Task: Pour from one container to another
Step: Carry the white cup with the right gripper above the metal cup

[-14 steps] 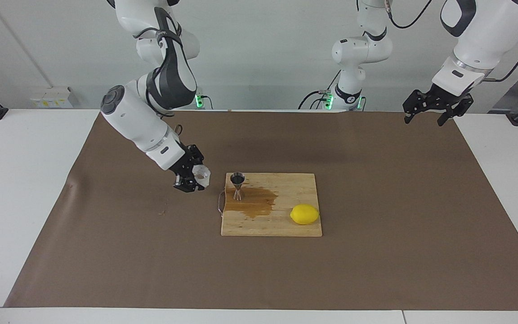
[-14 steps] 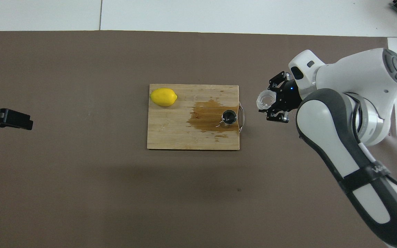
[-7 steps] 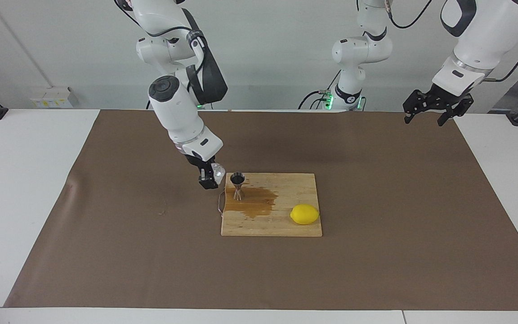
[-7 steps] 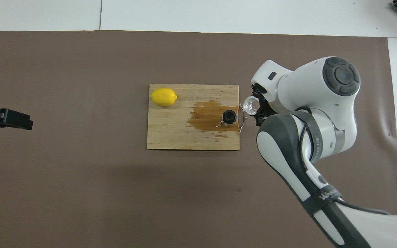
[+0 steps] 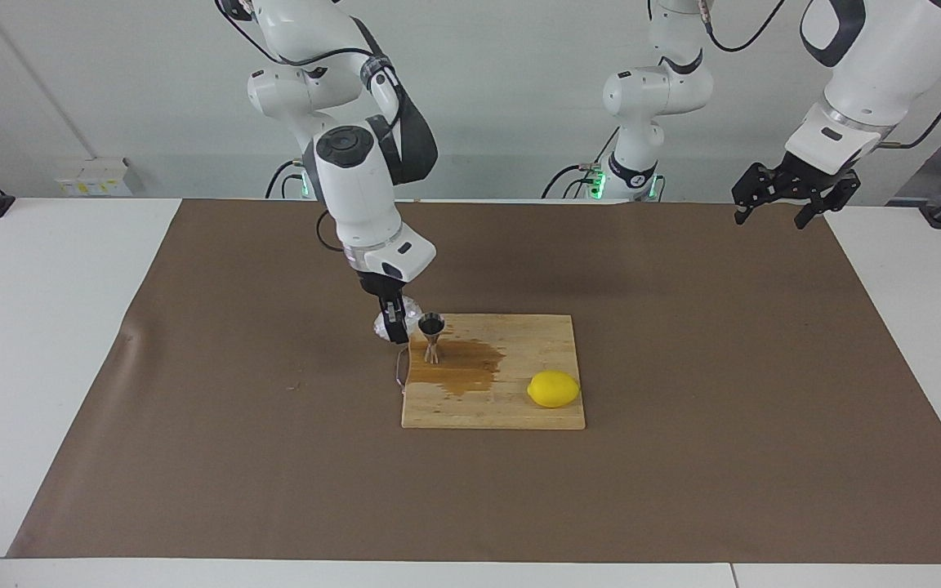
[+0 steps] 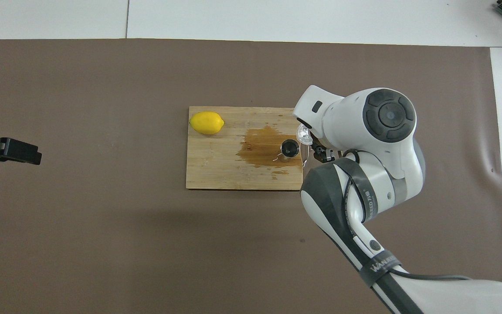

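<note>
one cup (image 5: 405,314), one jigger (image 5: 431,335) (upright), one lemon (image 5: 553,389)

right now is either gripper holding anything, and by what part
The right gripper is shut on the crinkled cup, clamping its side wall beside the jigger. The left gripper waits open, holding nothing.

The right claw (image 5: 394,324) grips the crinkled cup (image 5: 385,323), raised just beside the steel jigger (image 5: 431,336) on the wet cutting board (image 5: 511,408).
</note>
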